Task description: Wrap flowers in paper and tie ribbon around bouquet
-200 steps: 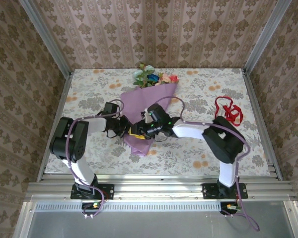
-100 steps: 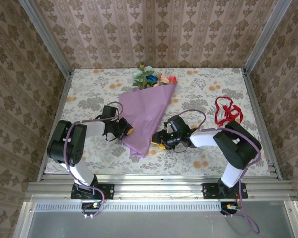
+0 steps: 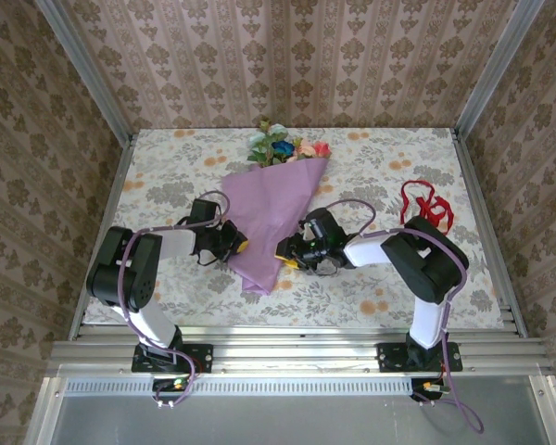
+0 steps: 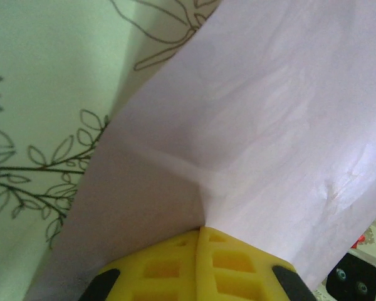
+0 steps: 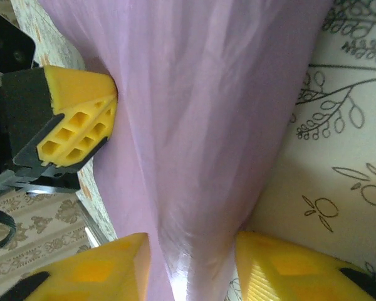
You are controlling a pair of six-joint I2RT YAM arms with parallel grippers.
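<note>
The narrow lilac-purple paper-cone bouquet (image 3: 273,218) lies mid-tabletop (image 3: 167,176), blooms at the far end. The right hand (image 3: 287,252), off to the side a moment ago, now straddles its narrow end, jaws narrowing; whether it grips yet I cannot tell. The left hand (image 3: 233,246) stays clamped on the paper edge. The wrap is not yet secured, and the thin red ribbon (image 3: 424,206) lies well apart, untied.

Bright, even light falls from above, leaving faint shadows on the tablecloth (image 3: 371,297); wrist close-ups are soft-focused, with a pale sheen on the paper (image 5: 200,125).
</note>
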